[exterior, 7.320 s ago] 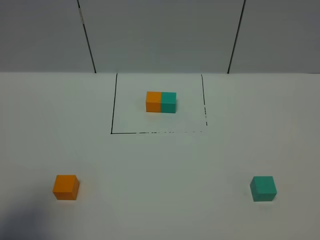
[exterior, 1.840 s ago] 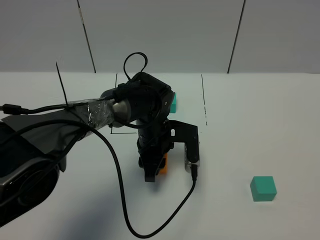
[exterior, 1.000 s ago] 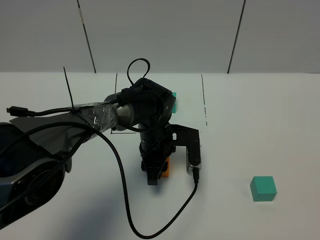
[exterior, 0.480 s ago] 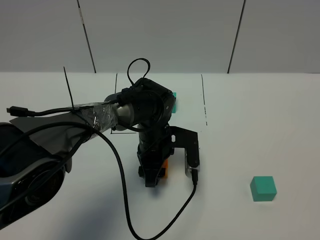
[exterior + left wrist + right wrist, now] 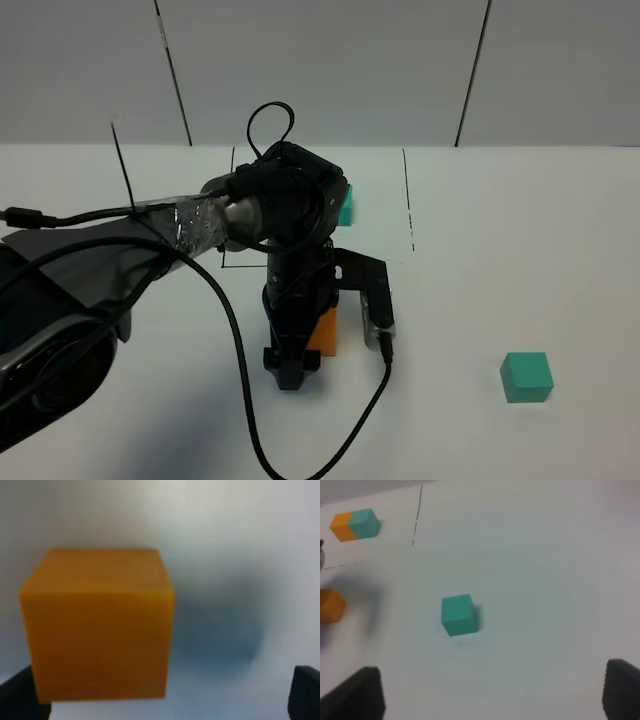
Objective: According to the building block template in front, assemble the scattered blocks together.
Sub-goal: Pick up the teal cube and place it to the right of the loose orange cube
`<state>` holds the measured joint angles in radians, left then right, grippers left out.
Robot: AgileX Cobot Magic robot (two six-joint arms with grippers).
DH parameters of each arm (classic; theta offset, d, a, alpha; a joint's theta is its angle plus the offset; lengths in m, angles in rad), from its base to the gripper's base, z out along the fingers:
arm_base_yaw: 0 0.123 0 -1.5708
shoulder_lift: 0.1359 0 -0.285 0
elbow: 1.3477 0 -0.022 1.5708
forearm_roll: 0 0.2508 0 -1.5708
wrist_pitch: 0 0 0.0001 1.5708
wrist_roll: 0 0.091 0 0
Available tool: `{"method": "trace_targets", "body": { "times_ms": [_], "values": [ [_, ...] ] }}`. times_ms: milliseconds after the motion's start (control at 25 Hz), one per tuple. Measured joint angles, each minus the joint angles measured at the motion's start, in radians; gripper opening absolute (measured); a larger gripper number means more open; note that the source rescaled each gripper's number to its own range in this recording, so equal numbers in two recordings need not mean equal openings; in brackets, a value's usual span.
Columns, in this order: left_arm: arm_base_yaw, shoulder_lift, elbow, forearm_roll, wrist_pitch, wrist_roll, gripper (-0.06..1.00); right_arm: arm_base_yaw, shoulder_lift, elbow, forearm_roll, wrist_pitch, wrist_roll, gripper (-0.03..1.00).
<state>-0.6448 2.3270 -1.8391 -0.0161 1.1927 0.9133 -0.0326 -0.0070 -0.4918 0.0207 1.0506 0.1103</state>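
Note:
The orange cube (image 5: 323,331) sits on the white table, just in front of the marked rectangle. My left gripper (image 5: 290,368) hangs open just beside it, a little nearer the front edge. In the left wrist view the orange cube (image 5: 97,625) stands free on the table, with the fingertips (image 5: 20,695) wide apart behind it. The teal cube (image 5: 526,377) lies alone at the front right and also shows in the right wrist view (image 5: 459,614). My right gripper (image 5: 492,695) is open and empty, back from the teal cube. The template (image 5: 355,525) is mostly hidden behind the left arm in the high view; only its teal end (image 5: 346,206) shows.
A thin black rectangle outline (image 5: 408,215) on the table (image 5: 520,250) encloses the template. The left arm's taped body and cable (image 5: 240,360) sweep over the left and middle front. A grey panelled wall stands behind the table.
The left gripper has let go of the orange cube and drawn back toward the front left. The cube now stands partly hidden beside the fingers. The teal cube has not moved.

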Motion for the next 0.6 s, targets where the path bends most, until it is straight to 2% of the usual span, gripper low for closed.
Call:
{"method": "trace_targets", "body": {
  "times_ms": [80,280,400,480,600],
  "values": [
    [0.0,-0.038,0.0,0.0,0.0,-0.057,0.98,0.0,0.0,0.0,0.0,0.0,0.001,0.74],
    [0.031,-0.148,0.0,0.01,0.0,-0.301,0.93,0.0,0.0,0.0,0.0,0.0,0.001,0.74],
    [0.113,-0.2,0.0,0.028,0.0,-0.432,0.9,0.0,0.0,0.0,0.0,0.0,0.001,0.74],
    [0.194,-0.238,0.001,0.031,0.001,-0.507,0.87,0.0,0.0,0.0,0.0,0.0,0.001,0.74],
    [0.322,-0.323,0.043,0.031,0.001,-0.572,0.85,0.0,0.0,0.0,0.0,0.0,0.0,0.74]
  ]
}}
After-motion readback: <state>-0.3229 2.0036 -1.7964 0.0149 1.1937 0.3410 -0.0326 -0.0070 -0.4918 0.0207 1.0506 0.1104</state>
